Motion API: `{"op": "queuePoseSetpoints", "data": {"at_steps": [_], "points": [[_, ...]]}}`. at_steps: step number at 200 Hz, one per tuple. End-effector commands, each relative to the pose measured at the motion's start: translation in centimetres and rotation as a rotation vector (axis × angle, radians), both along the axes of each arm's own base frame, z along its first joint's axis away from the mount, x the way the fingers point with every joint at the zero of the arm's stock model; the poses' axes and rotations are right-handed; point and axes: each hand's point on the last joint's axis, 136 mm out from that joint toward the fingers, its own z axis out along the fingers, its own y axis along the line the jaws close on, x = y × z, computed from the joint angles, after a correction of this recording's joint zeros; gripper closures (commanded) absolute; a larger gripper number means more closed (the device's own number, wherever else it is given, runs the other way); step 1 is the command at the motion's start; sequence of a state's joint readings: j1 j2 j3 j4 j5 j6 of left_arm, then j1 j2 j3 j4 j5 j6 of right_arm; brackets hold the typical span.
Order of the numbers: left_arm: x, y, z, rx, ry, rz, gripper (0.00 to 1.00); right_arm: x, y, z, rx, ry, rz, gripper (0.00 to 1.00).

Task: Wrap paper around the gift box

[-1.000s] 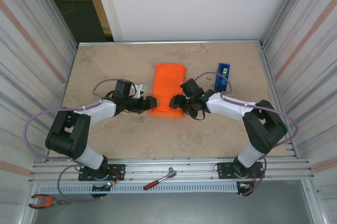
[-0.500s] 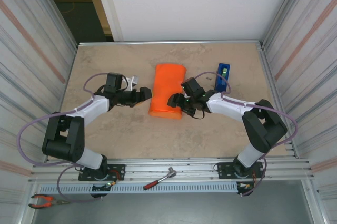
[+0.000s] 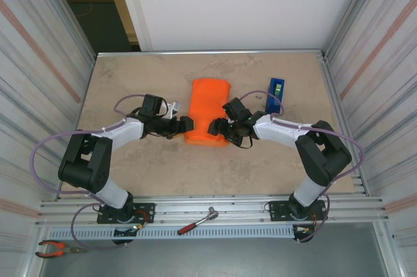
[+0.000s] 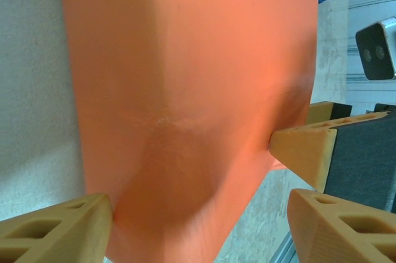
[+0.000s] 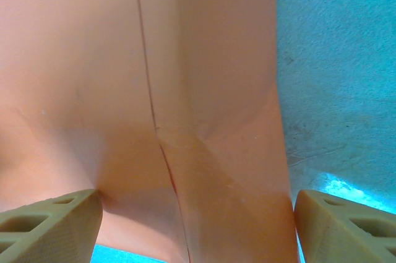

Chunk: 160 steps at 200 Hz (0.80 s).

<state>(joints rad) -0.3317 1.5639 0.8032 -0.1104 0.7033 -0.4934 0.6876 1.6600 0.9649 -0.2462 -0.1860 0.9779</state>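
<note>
From overhead I have the paper point(image 3: 210, 104) lying mid-frame on the table point(image 3: 130, 88), folded into a long orange bundle that runs up and down the picture. Its lower end is rumpled. The box I cannot make out, because the paper covers whatever lies under it. A blue dispenser point(image 3: 275, 94) stands to the upper right of the bundle, apart from it. On the rail along the bottom of the frame lie a wrench point(image 3: 199, 219) and, far left, a pair of pliers point(image 3: 55, 248).

The left gripper point(image 3: 187, 124) sits at the bundle's lower left edge and the right gripper point(image 3: 217, 127) at its lower right, the two facing each other across that end.

In the left wrist view my jaws stand wide apart. The finger point(image 4: 62, 229) in the lower left corner touches the paper's edge, while the other finger point(image 4: 346, 226) at lower right is clear of it — so nothing is gripped. At right-centre the right gripper's finger point(image 4: 300, 145) touches the paper's side.

In the right wrist view the jaws are spread wide too, one finger point(image 5: 49, 226) in the lower left corner and one point(image 5: 346, 226) in the lower right. The paper fills the gap between them: it touches the lower-left finger and ends just beside the other. A seam runs down the sheet from the top of the frame, with slanting creases near the bottom.
</note>
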Motion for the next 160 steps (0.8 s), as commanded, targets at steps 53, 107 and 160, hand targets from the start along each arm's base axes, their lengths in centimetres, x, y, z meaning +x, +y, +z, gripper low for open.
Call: {"op": "queuePoseSetpoints", "data": {"at_steps": [53, 107, 160], "points": [[-0.2, 0.6, -2.7, 0.188, -0.025, 0.007, 0.28, 0.6, -0.6, -0.4, -0.071, -0.032, -0.013, 0.20], [0.6, 1.5, -5.9, 0.403, -0.056, 0.067, 0.33, 1.6, -0.8, -2.4, -0.134, -0.026, -0.031, 0.22], [1.0, 1.0, -5.8, 0.422, -0.087, 0.070, 0.33, 2.0, -0.8, -1.5, -0.143, -0.045, -0.024, 0.23]]}}
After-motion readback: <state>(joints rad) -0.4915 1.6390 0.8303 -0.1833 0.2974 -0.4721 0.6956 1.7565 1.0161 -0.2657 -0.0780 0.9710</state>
